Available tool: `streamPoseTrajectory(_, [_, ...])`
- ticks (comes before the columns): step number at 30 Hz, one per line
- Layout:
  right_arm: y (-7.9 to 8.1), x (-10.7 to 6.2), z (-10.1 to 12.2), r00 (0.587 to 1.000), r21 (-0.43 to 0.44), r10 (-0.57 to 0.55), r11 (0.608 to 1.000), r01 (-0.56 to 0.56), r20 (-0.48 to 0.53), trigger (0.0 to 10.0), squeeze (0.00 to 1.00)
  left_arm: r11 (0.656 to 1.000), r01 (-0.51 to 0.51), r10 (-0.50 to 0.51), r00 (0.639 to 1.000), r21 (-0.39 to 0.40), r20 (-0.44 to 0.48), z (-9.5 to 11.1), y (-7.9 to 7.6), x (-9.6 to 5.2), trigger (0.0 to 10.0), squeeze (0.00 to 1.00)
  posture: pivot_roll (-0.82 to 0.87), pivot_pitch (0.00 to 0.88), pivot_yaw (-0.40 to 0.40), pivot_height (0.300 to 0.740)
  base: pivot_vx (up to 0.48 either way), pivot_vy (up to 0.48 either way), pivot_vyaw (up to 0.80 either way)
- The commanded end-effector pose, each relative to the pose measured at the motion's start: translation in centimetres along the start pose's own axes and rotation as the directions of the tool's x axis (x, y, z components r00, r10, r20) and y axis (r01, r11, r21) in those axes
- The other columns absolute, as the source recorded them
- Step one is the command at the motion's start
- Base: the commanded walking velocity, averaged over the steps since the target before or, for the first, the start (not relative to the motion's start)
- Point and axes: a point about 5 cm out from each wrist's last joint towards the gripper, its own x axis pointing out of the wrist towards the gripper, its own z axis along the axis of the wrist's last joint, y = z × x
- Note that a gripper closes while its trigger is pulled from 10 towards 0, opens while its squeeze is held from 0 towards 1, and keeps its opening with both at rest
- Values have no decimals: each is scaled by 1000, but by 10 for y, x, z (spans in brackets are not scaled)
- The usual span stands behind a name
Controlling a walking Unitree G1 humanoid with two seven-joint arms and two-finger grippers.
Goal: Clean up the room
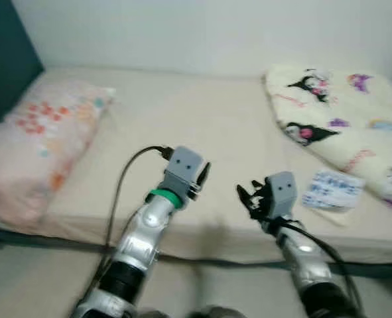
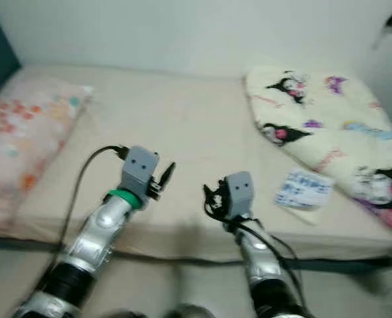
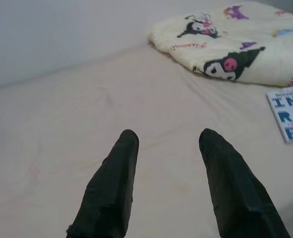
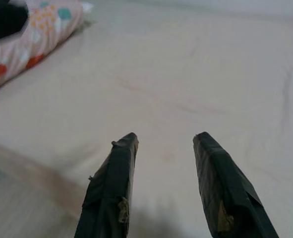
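Right eye view: blanket (image 2: 328,126) cut off; booklet (image 2: 303,188) text blurred.

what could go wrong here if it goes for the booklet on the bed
The booklet lies flat on the soft bed, so the open right gripper may slide over it or crease it. It also sits against the blanket, which the fingers could snag. The head views are blurred, so aiming may be off.

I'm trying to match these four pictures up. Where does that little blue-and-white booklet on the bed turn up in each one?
Left eye view: booklet lies on the bed, right side, beside the cartoon blanket.
Right eye view: booklet right of the right gripper, by the blanket.
Left wrist view: booklet at the right edge.
Right wrist view: not in it.
Shared landmark: the cartoon blanket.
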Motion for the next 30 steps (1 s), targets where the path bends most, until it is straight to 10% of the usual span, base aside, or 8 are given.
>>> streamPoseTrajectory(1, [-3,-2,-2,1000,2,-9,1000,9,-12,10000,0,1000,10,-10,1000,-7,-7,-2,-4,-1,10000,0,-80,0,17,735,0,-446,0])
streamPoseTrajectory(30, [-29,-4,10,973,-56,-222,973,225,58,10000,0,1000,-3,2,1000,-24,-26,-4,-5,0,10000,0,-83,2,18,735,0,-425,0])
